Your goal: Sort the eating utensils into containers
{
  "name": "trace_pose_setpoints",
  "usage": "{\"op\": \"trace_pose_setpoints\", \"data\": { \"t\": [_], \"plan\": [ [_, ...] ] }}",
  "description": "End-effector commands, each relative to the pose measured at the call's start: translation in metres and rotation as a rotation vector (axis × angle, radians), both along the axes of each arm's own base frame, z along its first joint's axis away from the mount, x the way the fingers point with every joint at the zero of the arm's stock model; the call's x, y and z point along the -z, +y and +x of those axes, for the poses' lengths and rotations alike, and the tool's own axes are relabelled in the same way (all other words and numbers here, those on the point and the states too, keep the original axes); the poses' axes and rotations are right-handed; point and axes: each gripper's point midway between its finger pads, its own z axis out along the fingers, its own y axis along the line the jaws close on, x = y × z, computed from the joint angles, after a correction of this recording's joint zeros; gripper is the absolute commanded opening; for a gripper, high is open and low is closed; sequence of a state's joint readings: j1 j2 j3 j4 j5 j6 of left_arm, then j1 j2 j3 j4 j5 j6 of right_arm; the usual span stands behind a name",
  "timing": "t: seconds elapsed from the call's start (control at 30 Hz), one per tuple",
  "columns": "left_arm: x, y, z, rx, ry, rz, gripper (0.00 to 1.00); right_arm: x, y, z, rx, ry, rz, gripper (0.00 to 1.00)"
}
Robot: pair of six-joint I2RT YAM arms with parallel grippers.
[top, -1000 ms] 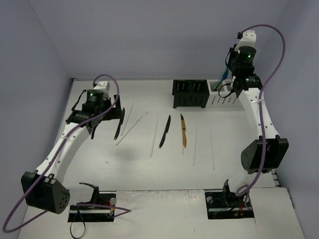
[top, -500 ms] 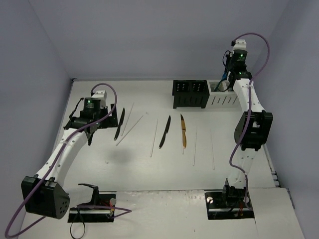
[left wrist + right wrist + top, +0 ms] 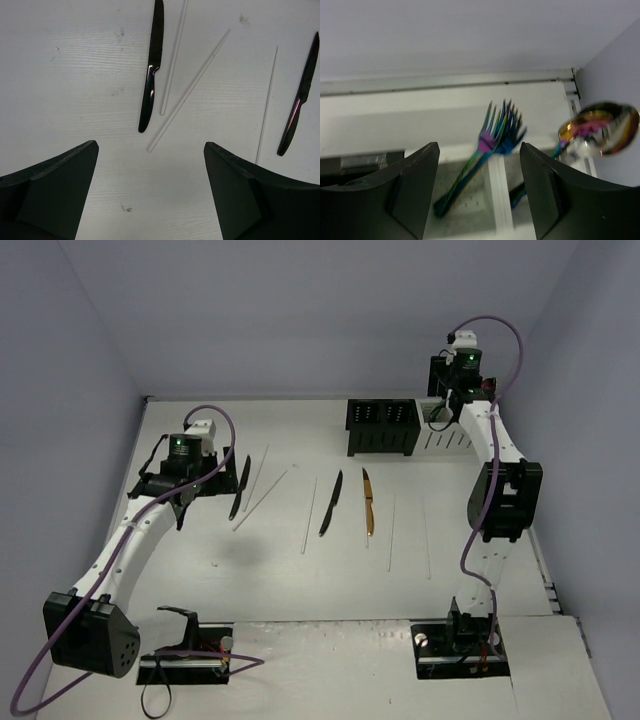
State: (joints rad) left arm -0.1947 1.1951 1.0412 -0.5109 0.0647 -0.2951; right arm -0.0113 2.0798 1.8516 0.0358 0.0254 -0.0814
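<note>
As I looked from the near edge of the white table [image 3: 300, 590], the left gripper [image 3: 151, 146] hung over its left part. Its two black fingers were spread wide and held nothing.

Just beyond it lay a slim black knife [image 3: 151, 75], flat on the table. Right beside this knife were two thin white chopsticks [image 3: 174, 55], one almost straight and the other slanted to the right.

More to the right, in the same row, lay a single white chopstick [image 3: 310, 515], a second black knife [image 3: 331, 504], a gold knife [image 3: 369, 503] and two more white chopsticks [image 3: 391, 530]. The gold knife lay over another white chopstick.

Near the far wall stood the black perforated caddy [image 3: 381, 428], and the white perforated caddy [image 3: 495, 200] stood just beside it on the right.

The right gripper [image 3: 477, 147] hovered above the white caddy with its fingers wide apart and empty. Inside that caddy, iridescent forks [image 3: 497, 135] leaned in the left compartment. An iridescent spoon [image 3: 600, 127] stood in the compartment to the right of the divider, though this view was a little blurred.
</note>
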Motion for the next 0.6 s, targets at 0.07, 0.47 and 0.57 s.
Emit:
{"op": "trace_pose_setpoints", "data": {
  "t": [0.07, 0.47, 0.57],
  "plan": [
    [-0.027, -0.002, 0.007, 0.011, -0.103, -0.027, 0.85, -0.092, 0.024, -0.084, 0.093, -0.100, 0.040, 0.61],
    [-0.027, -0.003, 0.005, 0.017, -0.103, -0.036, 0.85, 0.097, 0.075, -0.258, 0.124, 0.528, 0.199, 0.52],
    [-0.026, -0.004, 0.005, 0.019, -0.098, -0.036, 0.85, 0.123, 0.070, -0.282, 0.157, 0.609, 0.193, 0.55]
  ]
}}
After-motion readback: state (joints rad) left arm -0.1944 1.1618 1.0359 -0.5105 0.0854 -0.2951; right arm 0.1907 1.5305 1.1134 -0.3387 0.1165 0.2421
